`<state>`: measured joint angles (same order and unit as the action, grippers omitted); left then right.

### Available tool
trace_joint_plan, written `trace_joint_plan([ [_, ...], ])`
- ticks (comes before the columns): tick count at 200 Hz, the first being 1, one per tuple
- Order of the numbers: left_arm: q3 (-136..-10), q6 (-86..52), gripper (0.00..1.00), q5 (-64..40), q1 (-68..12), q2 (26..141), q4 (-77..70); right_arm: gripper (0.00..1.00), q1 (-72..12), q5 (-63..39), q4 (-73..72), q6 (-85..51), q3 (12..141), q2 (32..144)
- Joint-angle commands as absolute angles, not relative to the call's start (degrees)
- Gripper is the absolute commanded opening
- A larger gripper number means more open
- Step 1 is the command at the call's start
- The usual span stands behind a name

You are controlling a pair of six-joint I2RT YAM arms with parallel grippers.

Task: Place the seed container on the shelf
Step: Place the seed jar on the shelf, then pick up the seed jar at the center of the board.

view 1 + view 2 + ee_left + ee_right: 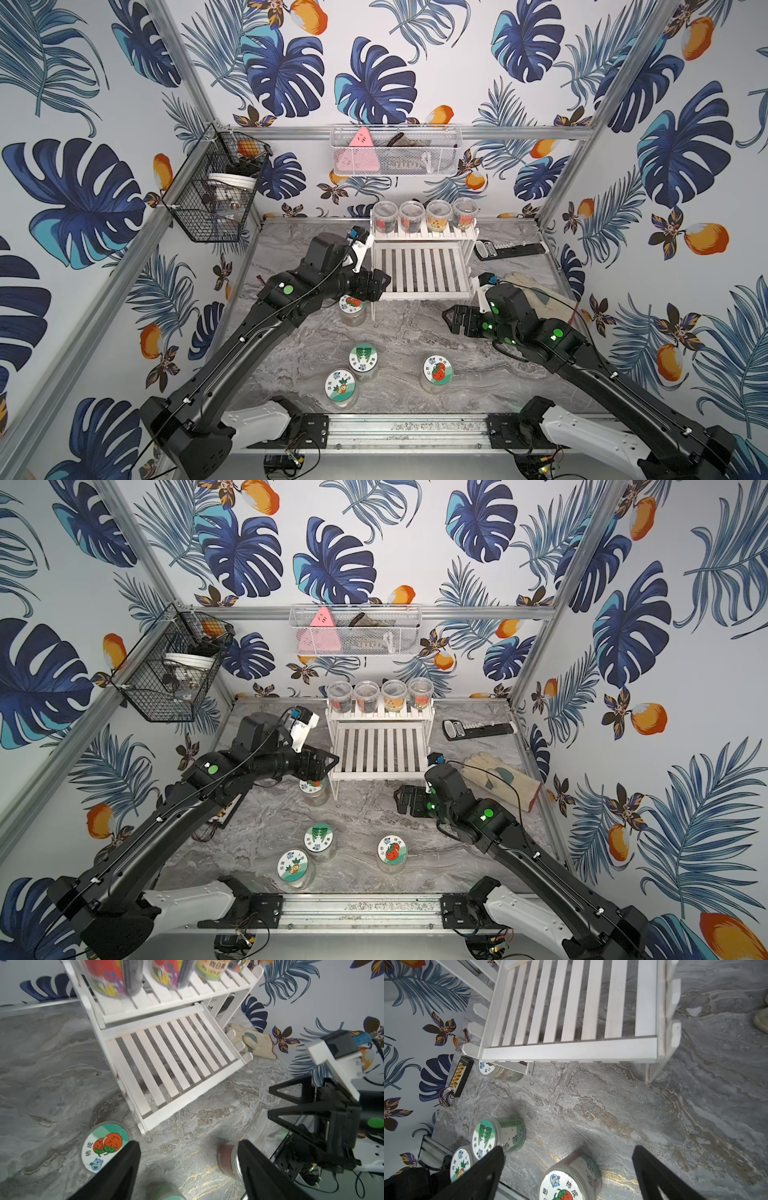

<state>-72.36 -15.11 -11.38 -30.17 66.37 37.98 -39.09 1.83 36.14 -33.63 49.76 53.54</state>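
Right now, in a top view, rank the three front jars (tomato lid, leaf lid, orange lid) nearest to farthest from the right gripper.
From the right gripper:
1. Front tomato-lid jar, right-arm side.
2. Leaf-lid jar, toward the left arm.
3. Orange-lid jar, front left.

Lettering on the jars
Leaf-lid jar, at 7 o'clock from the shelf: "MIMOSA" on its side. Fruit-lid jar at 6 o'clock: "柿成" on lid and side. Corner jar at 8 o'clock: "柿成" on lid. Other print too small to read
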Motion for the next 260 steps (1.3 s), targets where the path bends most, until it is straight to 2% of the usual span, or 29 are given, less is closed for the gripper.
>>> trace_joint_plan([
  [1, -67.4, -17.3, 0.82, -12.5, -32.5, 63.3, 34.2, 1.00, -39.0, -3.7, 38.4, -34.4, 49.2, 54.4],
  [19, -63.4, -18.3, 0.83, -11.3, -35.9, 61.6, 33.3, 0.99, -39.1, -6.8, 38.3, -35.0, 48.0, 54.6],
  [68, -54.5, -22.2, 0.86, -3.7, -42.0, 57.7, 36.0, 0.82, -41.6, -13.9, 36.3, -36.8, 43.6, 54.1],
  [86, -52.8, -22.8, 0.85, -4.9, -44.6, 57.5, 36.3, 0.87, -49.1, -6.4, 39.7, -39.6, 43.3, 54.6],
  [110, -51.3, -24.0, 0.87, -1.3, -53.0, 59.5, 34.5, 0.93, -59.3, 6.0, 45.0, -44.8, 44.7, 57.5],
  [134, -50.3, -25.5, 0.88, 2.4, -59.4, 63.4, 31.8, 1.00, -64.3, 13.0, 48.2, -46.8, 46.4, 61.7],
  [149, -49.6, -25.8, 0.89, 5.5, -62.7, 65.6, 30.3, 1.00, -66.1, 15.3, 50.1, -48.3, 47.3, 64.4],
  [187, -47.7, -24.8, 0.89, 9.3, -67.6, 68.4, 26.2, 0.99, -66.4, 11.4, 44.4, -44.7, 43.5, 62.4],
  [229, -46.2, -24.8, 0.89, 13.3, -68.4, 67.4, 26.3, 0.97, -66.4, 6.5, 35.9, -39.5, 40.3, 63.6],
  [260, -44.0, -24.5, 0.89, 14.8, -68.5, 64.4, 26.3, 0.90, -66.2, 7.8, 32.7, -38.2, 40.6, 66.8],
])
